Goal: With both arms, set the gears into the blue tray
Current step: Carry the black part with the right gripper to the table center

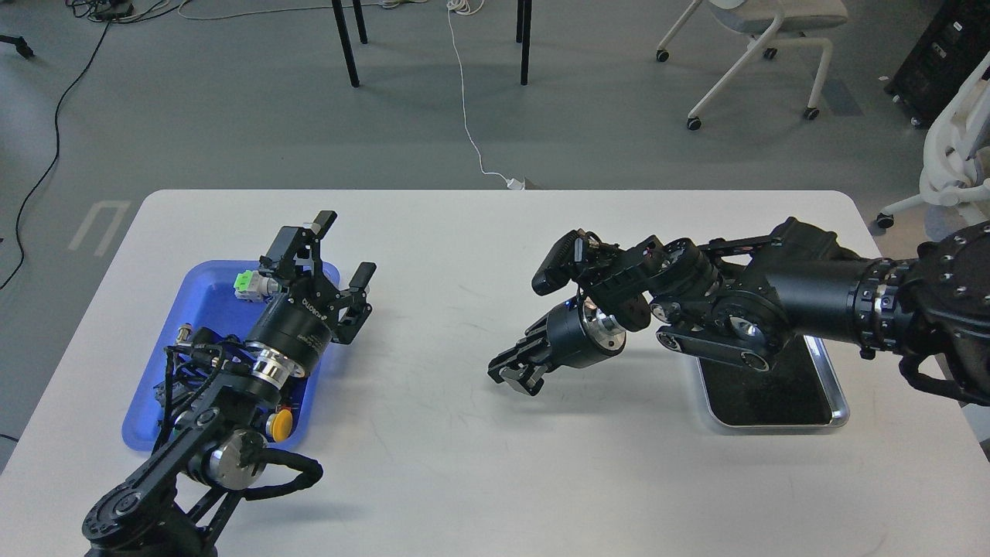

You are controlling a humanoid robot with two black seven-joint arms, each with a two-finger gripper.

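Observation:
The blue tray (203,303) lies at the table's left, holding push-button parts, and my left arm covers much of it. My left gripper (346,247) hangs open over the tray's far right corner with nothing between its fingers. My right gripper (516,377) hovers low over the middle of the table, pointing left toward the blue tray. Its fingers are drawn close together. No gears show anywhere, and I cannot make out whether one sits between those fingers.
A silver tray with black lining (839,408) lies at the right, partly under my right arm. A green-capped switch (247,284) and a yellow cap (278,424) sit in the blue tray. Chairs and cables stand on the floor beyond the table.

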